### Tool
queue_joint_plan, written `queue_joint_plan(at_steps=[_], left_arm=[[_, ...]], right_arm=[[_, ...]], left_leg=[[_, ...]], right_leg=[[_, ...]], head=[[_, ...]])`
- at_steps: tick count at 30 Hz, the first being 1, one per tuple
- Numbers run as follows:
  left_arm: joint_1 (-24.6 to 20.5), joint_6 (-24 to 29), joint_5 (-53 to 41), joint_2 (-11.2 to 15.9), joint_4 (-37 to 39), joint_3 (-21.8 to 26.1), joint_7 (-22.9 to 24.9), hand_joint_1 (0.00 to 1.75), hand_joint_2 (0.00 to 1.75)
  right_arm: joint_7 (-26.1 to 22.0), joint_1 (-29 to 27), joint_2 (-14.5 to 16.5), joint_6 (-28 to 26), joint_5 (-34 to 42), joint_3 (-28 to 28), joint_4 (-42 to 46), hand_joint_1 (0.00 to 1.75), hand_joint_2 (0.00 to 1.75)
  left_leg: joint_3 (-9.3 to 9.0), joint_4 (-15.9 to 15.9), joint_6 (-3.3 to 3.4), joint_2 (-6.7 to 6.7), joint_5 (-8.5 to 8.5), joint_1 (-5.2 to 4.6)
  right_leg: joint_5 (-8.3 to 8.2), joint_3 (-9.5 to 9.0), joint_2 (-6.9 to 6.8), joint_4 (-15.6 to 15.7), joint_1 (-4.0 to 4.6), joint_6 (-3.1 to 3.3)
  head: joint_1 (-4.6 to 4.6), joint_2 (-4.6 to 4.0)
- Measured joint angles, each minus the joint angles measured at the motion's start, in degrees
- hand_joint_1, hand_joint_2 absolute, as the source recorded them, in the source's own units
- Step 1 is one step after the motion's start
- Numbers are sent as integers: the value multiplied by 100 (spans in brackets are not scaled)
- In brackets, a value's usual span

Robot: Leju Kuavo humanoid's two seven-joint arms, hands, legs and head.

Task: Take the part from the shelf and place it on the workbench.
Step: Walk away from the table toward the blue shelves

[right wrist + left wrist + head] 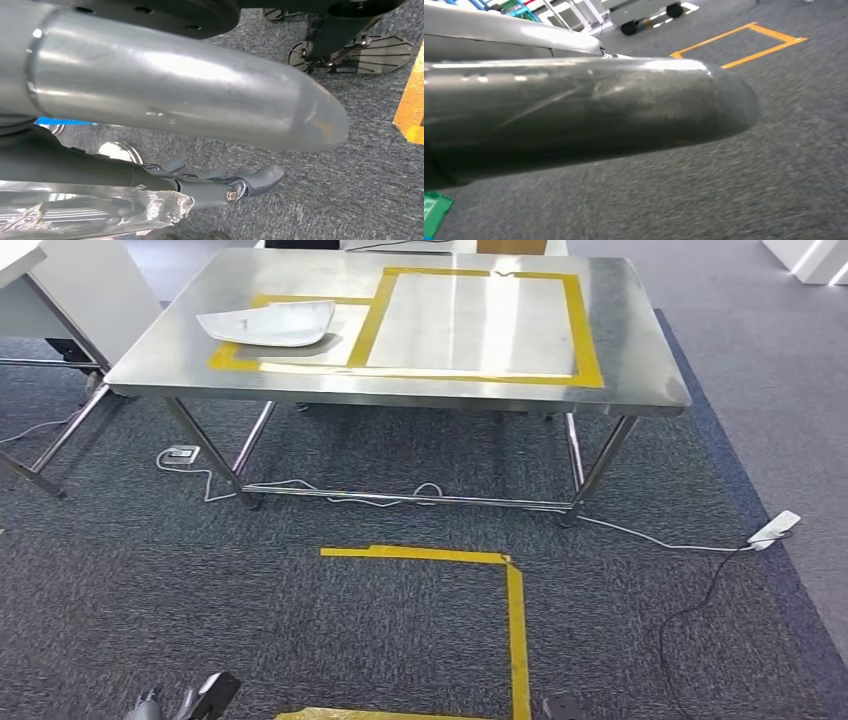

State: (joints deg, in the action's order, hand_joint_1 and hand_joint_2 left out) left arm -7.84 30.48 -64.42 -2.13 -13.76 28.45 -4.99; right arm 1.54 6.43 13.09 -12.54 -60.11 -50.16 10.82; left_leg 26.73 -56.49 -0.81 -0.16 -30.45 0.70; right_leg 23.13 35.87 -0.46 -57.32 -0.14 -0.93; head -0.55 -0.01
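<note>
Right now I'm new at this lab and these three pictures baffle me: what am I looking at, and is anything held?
A two-armed robot took them. The wide picture is from its head, looking down at a steel workbench marked with yellow tape; a pale curved part lies on the smaller taped box. The other two come from wrist cameras close behind the left robot hand and right robot hand, above grey carpet. A shiny crinkled thing sits by the right fingers; I cannot tell whether it is held.
</note>
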Motion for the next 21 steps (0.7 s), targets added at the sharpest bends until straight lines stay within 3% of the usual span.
queue_joint_plan(at_steps=[2, 3, 4, 5, 7, 8, 10, 11, 12, 14, 15, 17, 18, 19, 21], left_arm=[[54, -10, 28, -15, 15, 74, 2, 0, 0], [70, -14, 36, -24, 22, 100, 3, 0, 0], [79, -19, 42, -33, 26, 124, 10, 0, 0], [87, -27, 51, -38, 30, 152, 20, 0, 0], [116, -52, 76, -45, 31, 210, 50, 0, 0], [140, -63, 91, -52, 34, 239, 64, 0, 0], [191, -76, 125, -78, 46, 296, 90, 0, 0], [214, -81, 139, -91, 54, 326, 103, 0, 0], [231, -92, 149, -103, 59, 352, 117, 0, 0], [252, -131, 172, -124, 64, 394, 155, 0, 0], [257, -156, 189, -133, 66, 420, 177, 0, 0], [272, -196, 231, -145, 73, 477, 208, 0, 0], [286, -204, 245, -148, 76, 502, 215, 0, 0], [305, -210, 255, -153, 79, 519, 217, 0, 0], [334, -215, 263, -162, 83, 545, 220, 0, 0]], right_arm=[[2, -9, 0, -4, 9, -18, 0, 0, 0], [2, -19, 0, -6, 15, -26, 0, 0, 0], [5, -31, 0, -8, 22, -37, -1, 0, 0], [9, -39, 0, -9, 32, -51, -1, 0, 0], [15, -42, 0, -10, 50, -76, -2, 0, 0], [15, -40, 0, -12, 55, -90, -1, 0, 0], [15, -40, -1, -15, 61, -117, 0, 0, 0], [16, -39, -2, -17, 62, -129, 0, 0, 0], [16, -32, -3, -18, 63, -139, 1, 0, 0], [4, 2, -4, -18, 68, -155, 2, 0, 0], [-4, 16, -4, -17, 74, -161, 2, 0, 0], [-18, 16, -4, -13, 87, -174, 2, 0, 0], [-18, 6, -4, -11, 94, -186, 1, 0, 0], [-18, -1, -4, -9, 100, -197, 1, 0, 0], [-20, -9, -4, -7, 109, -216, 1, 0, 0]], left_leg=[[93, 27, 109, 4, 105, -21], [159, 31, 165, 14, 176, -22], [242, 43, 214, 24, 258, -19], [339, 45, 251, 32, 341, -18], [551, 38, 277, 35, 503, -36], [662, 33, 277, 37, 587, -45], [883, 20, 262, 46, 750, -58], [980, 14, 249, 48, 827, -60], [1063, 7, 230, 47, 898, -67], [1165, -9, 178, 43, 1032, -83], [1185, -5, 145, 43, 1096, -85], [1200, 20, 74, 43, 1203, -66], [1220, -5, 37, 40, 1152, -54], [1261, -126, 1, 35, 988, -42], [1412, -692, -61, 30, 432, -22]], right_leg=[[-69, 38, 5, 20, -24, -72], [24, 88, 12, -30, -36, -102], [244, 169, 20, -187, -43, -127], [569, 274, 26, -469, -49, -142], [1142, 457, 32, -1229, -48, -157], [1231, 471, 33, -1541, -47, -157], [986, 231, 33, -1686, -43, -143], [808, -40, 33, -1468, -41, -131], [740, -430, 32, -1043, -34, -115], [913, -1141, 34, -62, -19, -72], [1031, -1336, 36, 256, -7, -43], [1040, -1334, 31, 375, 0, 35], [987, -1292, 21, 371, -5, 82], [924, -1242, 9, 370, -12, 126], [805, -1125, -7, 369, -16, 180]], head=[[-4, 0], [-4, 1], [6, 1], [12, 1], [22, 1], [22, 1], [22, 1], [22, 1], [23, 1], [15, 1], [14, 1], [10, 0], [10, 0], [-1, 0], [-26, 0]])
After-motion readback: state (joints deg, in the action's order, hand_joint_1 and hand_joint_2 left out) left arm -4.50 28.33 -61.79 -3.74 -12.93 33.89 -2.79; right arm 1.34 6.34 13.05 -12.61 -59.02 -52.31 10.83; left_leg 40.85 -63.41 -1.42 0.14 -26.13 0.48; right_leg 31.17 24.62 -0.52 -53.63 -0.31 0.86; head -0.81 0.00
